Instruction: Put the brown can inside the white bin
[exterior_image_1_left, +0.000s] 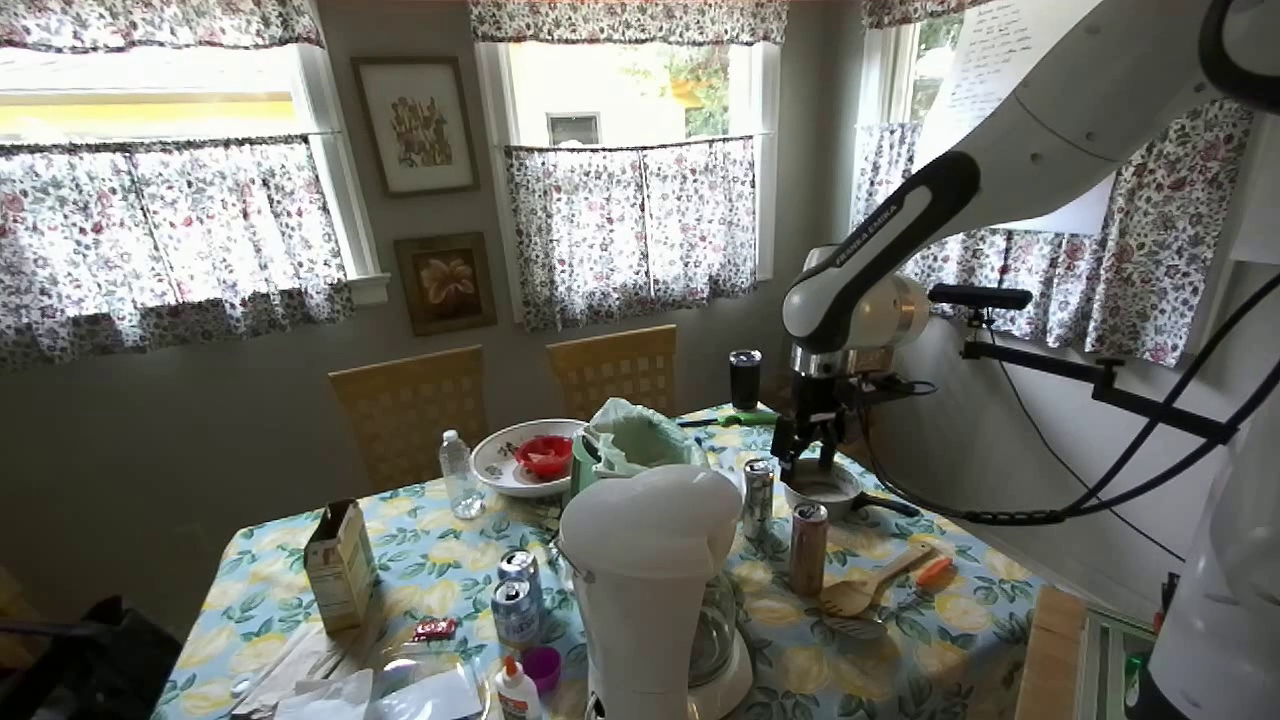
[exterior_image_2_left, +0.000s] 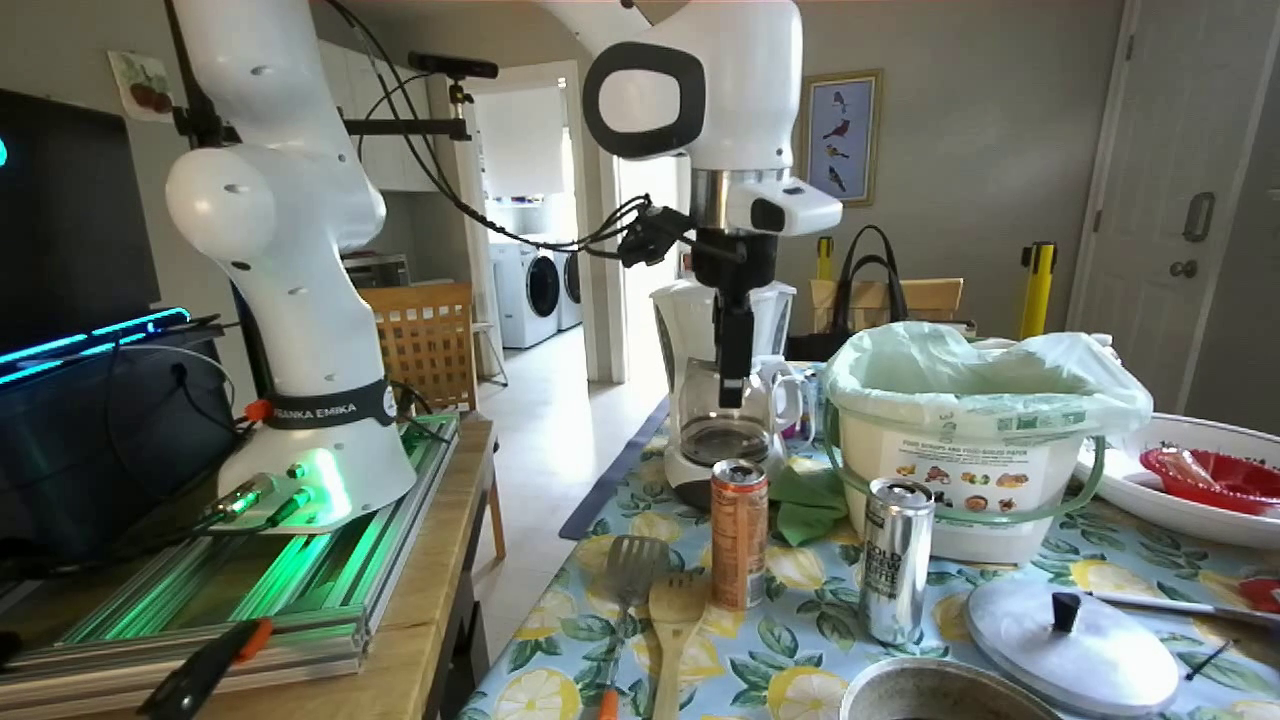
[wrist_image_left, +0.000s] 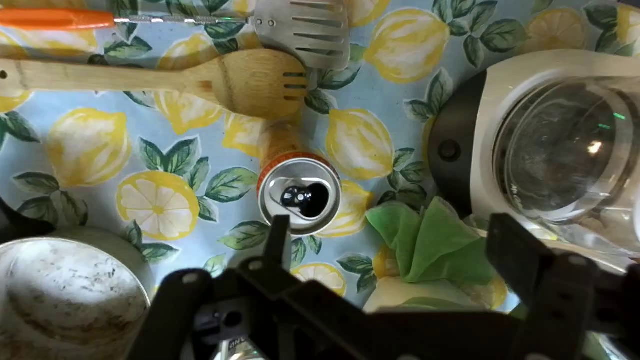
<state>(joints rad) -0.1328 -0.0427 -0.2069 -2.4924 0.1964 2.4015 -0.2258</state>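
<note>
Hand (wrist_image_left: 392, 240): one, jaws wide apart
Brown can (exterior_image_2_left: 740, 540): one, upright, near one white bin (exterior_image_2_left: 970, 475)
Other cans (exterior_image_1_left: 758, 498): three
Coffee maker (exterior_image_1_left: 640, 590): one, partly hiding white bin in an exterior view
Pot (wrist_image_left: 75, 285): one, cropped in wrist view

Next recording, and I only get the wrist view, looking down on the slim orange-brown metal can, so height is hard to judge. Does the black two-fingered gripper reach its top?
Observer: No, in both exterior views a gap shows between the black two-fingered gripper and the top of the slim orange-brown metal can.
Operator: Is the white plastic bin lined?
Observer: Yes, an exterior view shows a thin pale green bag in it, folded over the rim.
Operator: Anything beside it that I'm missing?
Observer: Yes, a wide white bowl with a smaller round red bowl inside.
</note>
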